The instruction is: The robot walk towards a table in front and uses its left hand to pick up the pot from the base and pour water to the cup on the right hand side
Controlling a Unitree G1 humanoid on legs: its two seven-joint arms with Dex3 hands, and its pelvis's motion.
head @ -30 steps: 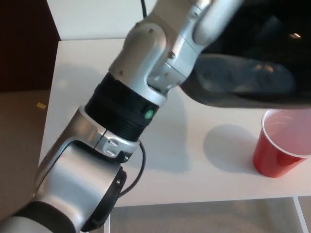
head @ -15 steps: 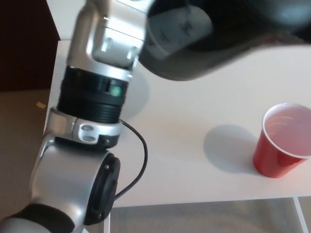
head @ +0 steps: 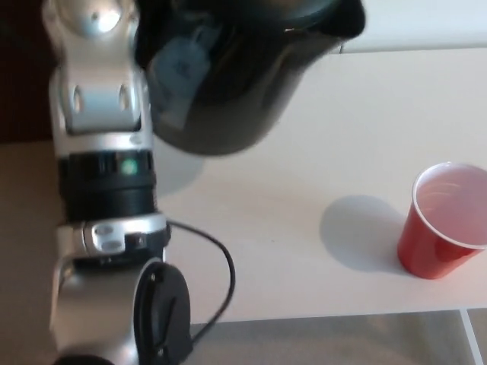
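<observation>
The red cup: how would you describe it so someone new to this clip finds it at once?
Start from the pale table that fills most of the head view and follow its near edge to the right. The red cup stands there upright and open-topped, partly cut by the picture's right edge. It is the only red thing; the black pot hangs up at the top, apart from it.

I see soft, warm, even light. The red cup (head: 445,222) throws a faint round shadow to its left on the surface (head: 319,167); the pot (head: 236,68) looms dark, glossy, slightly blurred.
</observation>
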